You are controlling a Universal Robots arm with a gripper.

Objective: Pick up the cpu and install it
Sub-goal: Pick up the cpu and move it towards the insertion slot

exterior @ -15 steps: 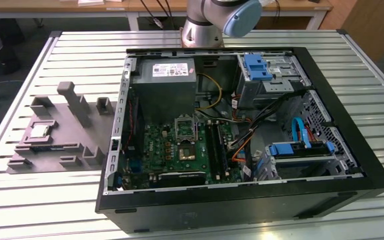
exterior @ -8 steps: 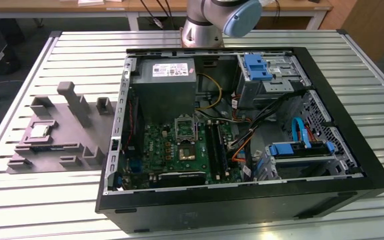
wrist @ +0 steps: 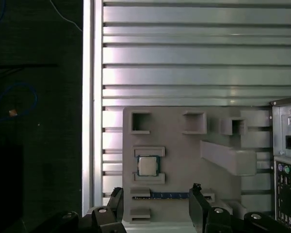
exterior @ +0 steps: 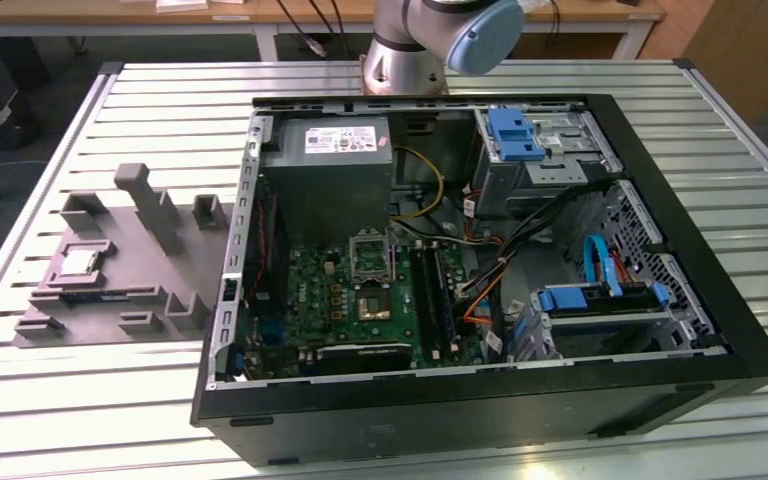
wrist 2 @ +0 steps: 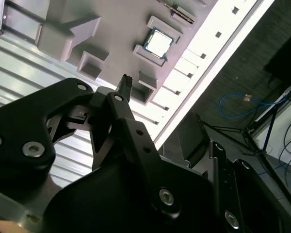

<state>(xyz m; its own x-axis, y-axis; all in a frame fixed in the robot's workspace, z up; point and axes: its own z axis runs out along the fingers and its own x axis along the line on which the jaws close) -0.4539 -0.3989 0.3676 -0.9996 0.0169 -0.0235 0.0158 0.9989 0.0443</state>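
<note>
The cpu (exterior: 81, 262) is a small silvery square lying flat in a recess of the grey tray (exterior: 144, 280), at the exterior view's left of the computer case. Both wrist views look down on it from well above: cpu (wrist: 147, 166), cpu (wrist 2: 158, 42). My gripper (wrist: 156, 200) is open, its two dark fingers spread apart with nothing between them, high over the tray and clear of the chip. One ribbed fingertip (wrist 2: 125, 83) points toward the tray (wrist 2: 116, 29). The green motherboard (exterior: 357, 300) with its socket (exterior: 369, 258) lies inside the case.
The open black computer case (exterior: 704, 300) holds a power supply (exterior: 337, 150), drive bays with blue clips (exterior: 515, 135) and loose cables (exterior: 544, 240). Grey upright blocks (exterior: 151, 205) rise from the tray. The slatted metal table (exterior: 91, 400) ends near the tray; the arm's base (exterior: 418, 45) stands behind the case.
</note>
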